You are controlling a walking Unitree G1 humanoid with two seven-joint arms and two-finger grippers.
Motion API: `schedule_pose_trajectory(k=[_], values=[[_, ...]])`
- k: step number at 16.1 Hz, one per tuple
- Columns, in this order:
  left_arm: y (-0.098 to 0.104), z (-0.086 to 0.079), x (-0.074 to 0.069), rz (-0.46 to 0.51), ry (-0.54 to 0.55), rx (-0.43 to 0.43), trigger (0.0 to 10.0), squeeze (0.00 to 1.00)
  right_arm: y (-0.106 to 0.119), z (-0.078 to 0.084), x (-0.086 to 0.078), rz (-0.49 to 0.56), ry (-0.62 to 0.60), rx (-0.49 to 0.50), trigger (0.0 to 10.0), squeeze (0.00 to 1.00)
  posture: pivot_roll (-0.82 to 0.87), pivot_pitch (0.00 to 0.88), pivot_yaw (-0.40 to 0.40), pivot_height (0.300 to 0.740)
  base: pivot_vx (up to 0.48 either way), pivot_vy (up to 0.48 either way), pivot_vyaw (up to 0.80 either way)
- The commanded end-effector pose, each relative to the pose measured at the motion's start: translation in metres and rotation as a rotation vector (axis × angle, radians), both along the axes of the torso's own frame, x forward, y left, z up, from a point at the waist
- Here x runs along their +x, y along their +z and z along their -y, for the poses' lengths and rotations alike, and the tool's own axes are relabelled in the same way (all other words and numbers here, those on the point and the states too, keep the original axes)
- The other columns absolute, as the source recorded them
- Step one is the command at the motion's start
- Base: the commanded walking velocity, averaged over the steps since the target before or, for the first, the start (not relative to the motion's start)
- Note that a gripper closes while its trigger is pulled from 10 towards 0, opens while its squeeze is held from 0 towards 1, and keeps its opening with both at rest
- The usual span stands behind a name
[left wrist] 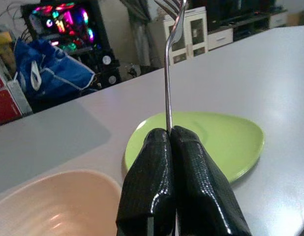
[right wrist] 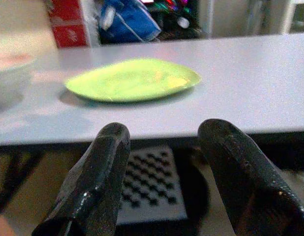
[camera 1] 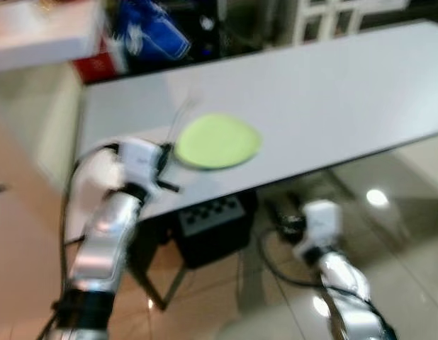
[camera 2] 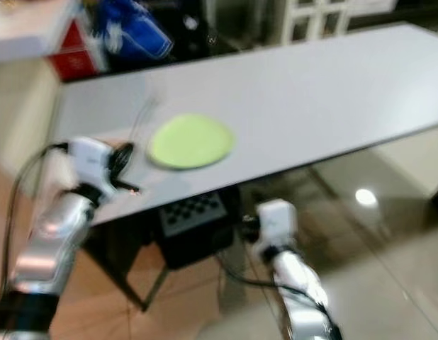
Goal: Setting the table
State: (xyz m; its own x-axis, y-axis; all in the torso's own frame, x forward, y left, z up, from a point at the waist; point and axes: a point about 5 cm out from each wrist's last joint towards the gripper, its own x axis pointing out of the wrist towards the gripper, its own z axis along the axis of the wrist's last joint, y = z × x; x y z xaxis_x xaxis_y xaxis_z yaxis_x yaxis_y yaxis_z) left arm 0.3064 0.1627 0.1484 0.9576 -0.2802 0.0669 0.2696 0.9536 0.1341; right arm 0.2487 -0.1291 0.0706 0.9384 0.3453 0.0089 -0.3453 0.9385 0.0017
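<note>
Since the left gripper [left wrist: 175, 147] is pinched shut on the fork [left wrist: 167, 73], handle in the fingers and tines at the far end, it's clearly the nearer arm. The right gripper [right wrist: 164, 147] hangs open and empty below the table [camera 1: 332, 92] edge.

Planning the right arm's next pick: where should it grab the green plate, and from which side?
Take the green plate by its near rim, coming from the table's front edge, where the open right end effector already faces it. The plate lies flat and shallow, so one finger probably has to slip under the rim. The left end effector holds the fork.
</note>
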Motion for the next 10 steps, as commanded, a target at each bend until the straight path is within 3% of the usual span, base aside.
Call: schedule_pose_trajectory(k=[1,5,10], values=[[0.009,0.011,0.003,0.025,-0.033,-0.022,0.0,0.00,0.001,0.010,0.000,0.001,-0.029,-0.015,10.0,0.00,0.02,0.000,0.097,0.740,0.000,0.000,0.00],[0.013,0.013,0.006,0.034,-0.028,-0.019,0.0,0.00,0.003,0.008,-0.001,0.003,-0.024,-0.014,10.0,0.00,0.02,0.000,0.095,0.740,0.000,0.000,0.00],[0.021,0.010,0.020,0.025,-0.007,-0.016,0.0,0.00,0.012,0.003,-0.002,0.018,-0.021,-0.009,10.0,0.00,0.01,0.000,0.097,0.740,0.000,0.000,0.00]])
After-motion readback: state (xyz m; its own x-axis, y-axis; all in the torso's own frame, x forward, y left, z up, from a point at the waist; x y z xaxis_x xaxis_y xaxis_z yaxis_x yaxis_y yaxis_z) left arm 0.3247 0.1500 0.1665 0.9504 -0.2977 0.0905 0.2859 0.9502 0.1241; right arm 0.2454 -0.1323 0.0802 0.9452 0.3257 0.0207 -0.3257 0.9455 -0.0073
